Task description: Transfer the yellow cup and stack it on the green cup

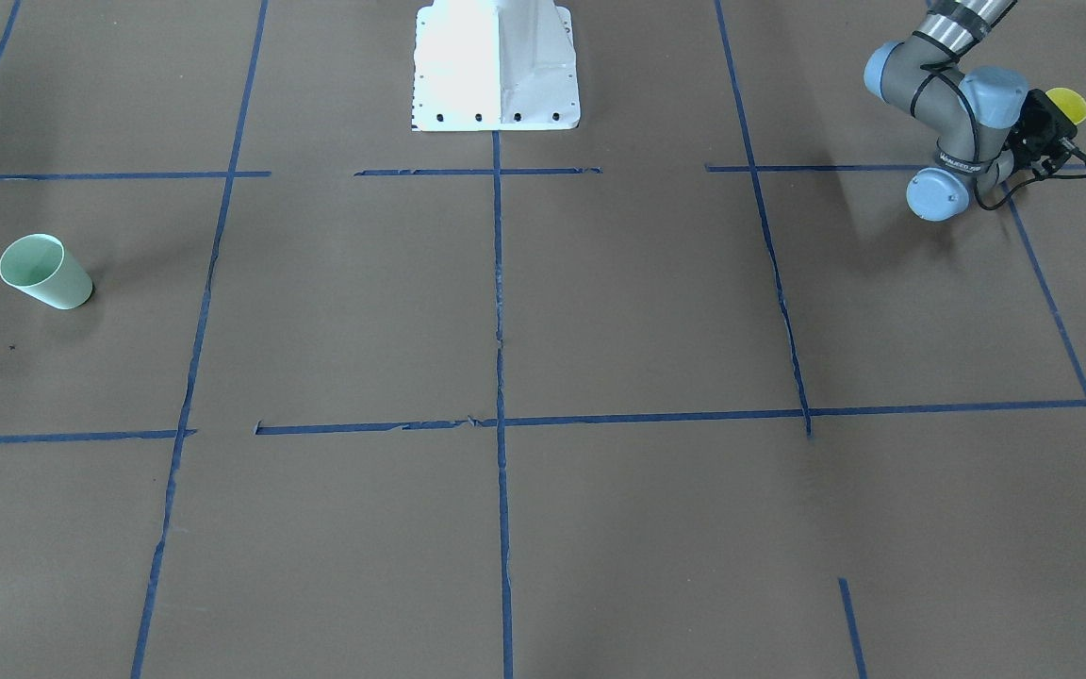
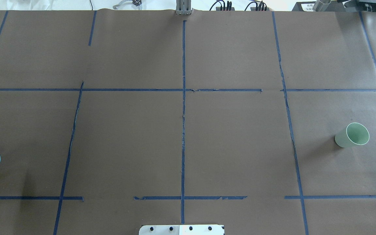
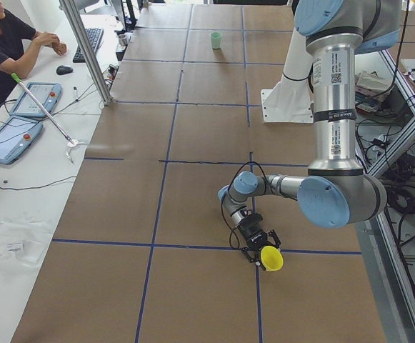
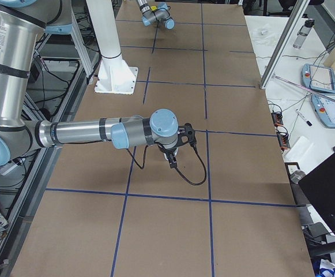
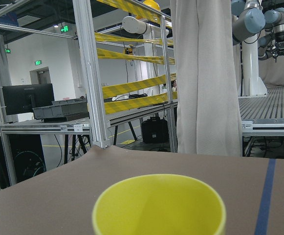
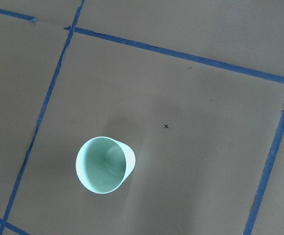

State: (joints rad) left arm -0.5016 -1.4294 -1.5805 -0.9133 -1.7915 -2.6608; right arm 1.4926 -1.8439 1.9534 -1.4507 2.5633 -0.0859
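The yellow cup [image 1: 1068, 104] stands on the table at the robot's left end, also seen in the exterior left view [image 3: 271, 259] and filling the bottom of the left wrist view [image 5: 159, 205]. My left gripper [image 1: 1052, 121] lies low and level beside it, shut on the yellow cup's side; its fingers are hidden in the wrist view. The green cup [image 1: 43, 272] stands upright and alone at the robot's right end [image 2: 352, 134]. The right wrist view looks straight down on it [image 6: 105, 165]. My right gripper [image 4: 174, 157] hangs high above the table; it is open.
The white robot base [image 1: 496, 66] stands at mid-table on the robot's side. Blue tape lines [image 2: 183, 114] grid the brown table. A seated operator [image 3: 7, 43], tablets and a keyboard are on a side bench beyond the far edge.
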